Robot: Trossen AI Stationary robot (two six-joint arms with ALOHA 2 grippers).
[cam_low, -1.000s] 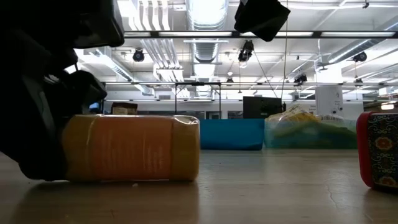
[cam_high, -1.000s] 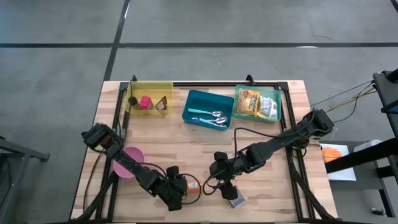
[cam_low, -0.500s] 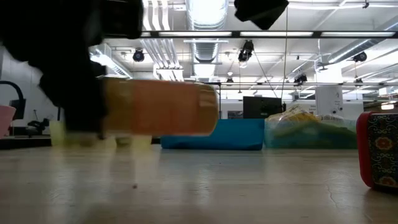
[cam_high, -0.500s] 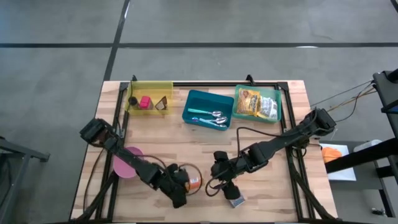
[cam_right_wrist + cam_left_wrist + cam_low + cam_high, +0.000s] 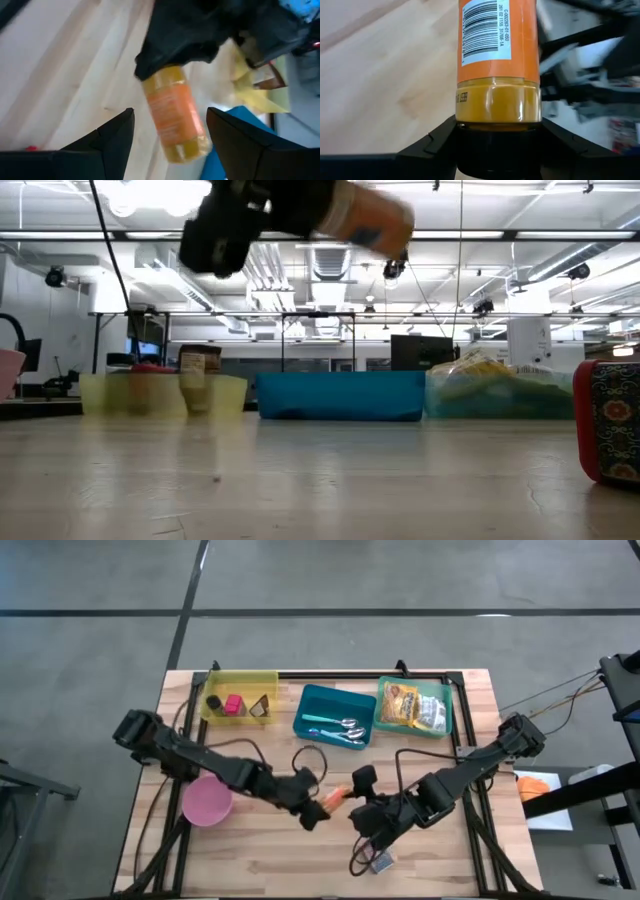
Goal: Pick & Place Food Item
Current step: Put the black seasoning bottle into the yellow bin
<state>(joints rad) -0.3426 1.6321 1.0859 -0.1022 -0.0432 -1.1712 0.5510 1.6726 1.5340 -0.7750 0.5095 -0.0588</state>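
— Where's the orange jar (image 5: 337, 799) now?

— Up off the tabletop (image 5: 260, 850), lying sideways in the left claw (image 5: 322, 806), whose 2 fingers are clamped on its lidded end. It hangs near the middle, in front of the blue bin (image 5: 335, 717).

— And the right claw (image 5: 362, 802)?

— Just beside the jar, gaping with nothing in it. A small patterned box (image 5: 380, 862) lies below it, and a pink bowl (image 5: 207, 800) sits off to the left.
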